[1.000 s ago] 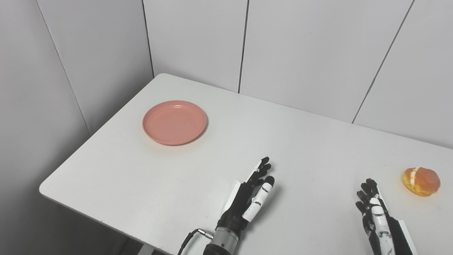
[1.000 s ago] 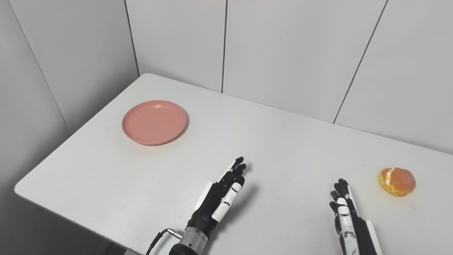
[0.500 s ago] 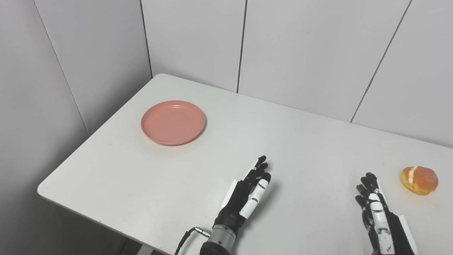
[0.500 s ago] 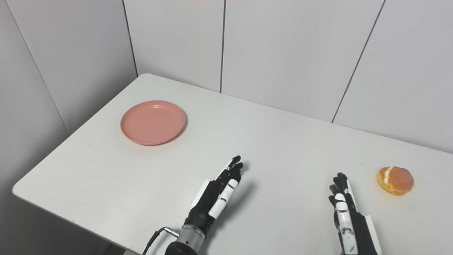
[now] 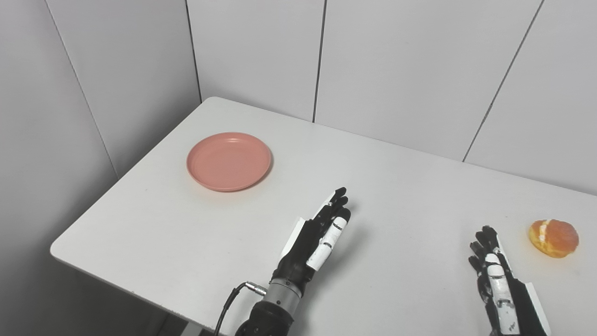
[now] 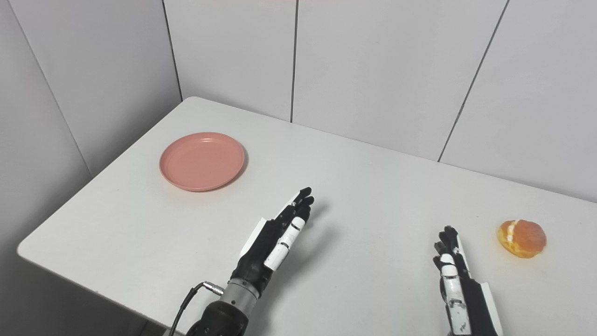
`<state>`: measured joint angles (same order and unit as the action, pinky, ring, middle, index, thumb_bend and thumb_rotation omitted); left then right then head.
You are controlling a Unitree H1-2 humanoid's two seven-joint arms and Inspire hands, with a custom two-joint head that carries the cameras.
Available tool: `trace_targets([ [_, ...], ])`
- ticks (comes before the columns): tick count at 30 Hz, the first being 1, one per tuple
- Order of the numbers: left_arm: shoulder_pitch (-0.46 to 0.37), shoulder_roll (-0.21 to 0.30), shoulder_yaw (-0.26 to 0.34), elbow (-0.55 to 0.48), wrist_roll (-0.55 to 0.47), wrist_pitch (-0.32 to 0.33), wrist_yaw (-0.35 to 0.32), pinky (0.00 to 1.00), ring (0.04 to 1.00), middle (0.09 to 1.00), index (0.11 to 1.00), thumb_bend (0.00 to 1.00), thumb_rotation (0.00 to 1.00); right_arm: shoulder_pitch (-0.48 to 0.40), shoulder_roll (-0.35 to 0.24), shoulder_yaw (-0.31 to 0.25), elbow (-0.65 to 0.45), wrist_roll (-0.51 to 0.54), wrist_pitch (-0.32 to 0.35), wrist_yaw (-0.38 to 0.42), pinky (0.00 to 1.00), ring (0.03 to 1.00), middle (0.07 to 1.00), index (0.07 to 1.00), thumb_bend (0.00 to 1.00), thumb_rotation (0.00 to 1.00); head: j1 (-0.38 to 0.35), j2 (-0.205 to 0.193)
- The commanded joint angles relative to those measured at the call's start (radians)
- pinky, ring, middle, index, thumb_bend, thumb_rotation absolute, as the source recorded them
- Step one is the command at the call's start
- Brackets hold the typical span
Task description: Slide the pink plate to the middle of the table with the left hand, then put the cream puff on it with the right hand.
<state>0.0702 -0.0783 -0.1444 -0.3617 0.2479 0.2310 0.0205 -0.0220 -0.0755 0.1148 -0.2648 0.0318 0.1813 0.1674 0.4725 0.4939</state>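
Leftmost, toward the upper left of the frame: pink plate (image 5: 229,161), round, flat on the white table (image 5: 410,186), rim up, empty, so without any long axis to speak of. Well apart from both hands. Lower centre: left hand (image 5: 316,237), fingers (image 6: 298,205) straight and held side by side, holding nothing, palm edge-on, long axis slanting up and a little rightward across the frame, tips aimed at the far side of the table, to the right of the plate. Grey wrist cuff with a black cable (image 5: 230,303) looping off at the bottom edge. Lower right: right hand (image 6: 454,270), likewise extended and empty, fingers close together, pointing up the frame, cut off by the bottom edge. Far right, mid-height: cream puff (image 5: 554,238), golden, roundish, slightly wider than tall, with a pale cream seam on its left side. Near the right hand, not touching it. Much the same scene from both eyes, shifted sideways; more bare table right of the puff in the right eye view. Nothing legible by way of brands or writing anywhere.
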Motion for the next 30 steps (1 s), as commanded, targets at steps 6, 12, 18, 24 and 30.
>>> trace_targets([
  [6, -0.064, 0.013, 0.048, -0.048, -0.037, -0.015, -0.001, 0.88, 0.913, 0.928, 0.905, 0.44, 1.0, -0.023, 0.007, 0.003, -0.041, -0.002, 0.006, -0.006, 1.0, 1.0, 1.0, 1.0, 0.0, 1.0, -0.004, 0.002],
  [12, -0.13, 0.037, 0.115, -0.06, -0.08, -0.005, -0.001, 0.88, 0.921, 0.939, 0.916, 0.43, 1.0, -0.025, 0.011, -0.003, -0.034, 0.008, 0.014, -0.008, 1.0, 1.0, 1.0, 1.0, 0.0, 1.0, 0.0, 0.005],
  [18, -0.186, 0.08, 0.168, -0.062, -0.093, 0.015, -0.003, 0.9, 0.926, 0.944, 0.924, 0.45, 1.0, -0.025, 0.008, 0.0, -0.032, -0.003, 0.008, -0.008, 1.0, 1.0, 1.0, 1.0, 0.0, 1.0, 0.001, 0.005],
  [24, -0.249, 0.131, 0.229, -0.053, -0.134, 0.041, -0.009, 0.95, 0.93, 0.942, 0.929, 0.46, 1.0, -0.025, 0.007, -0.003, -0.031, 0.006, 0.014, -0.005, 1.0, 1.0, 1.0, 1.0, 0.0, 1.0, 0.001, 0.006],
  [30, -0.314, 0.164, 0.295, 0.006, -0.208, 0.019, 0.003, 0.91, 0.909, 0.918, 0.91, 0.47, 1.0, -0.025, 0.005, -0.003, -0.026, 0.005, 0.006, -0.004, 1.0, 1.0, 1.0, 1.0, 0.0, 1.0, 0.002, 0.006],
])
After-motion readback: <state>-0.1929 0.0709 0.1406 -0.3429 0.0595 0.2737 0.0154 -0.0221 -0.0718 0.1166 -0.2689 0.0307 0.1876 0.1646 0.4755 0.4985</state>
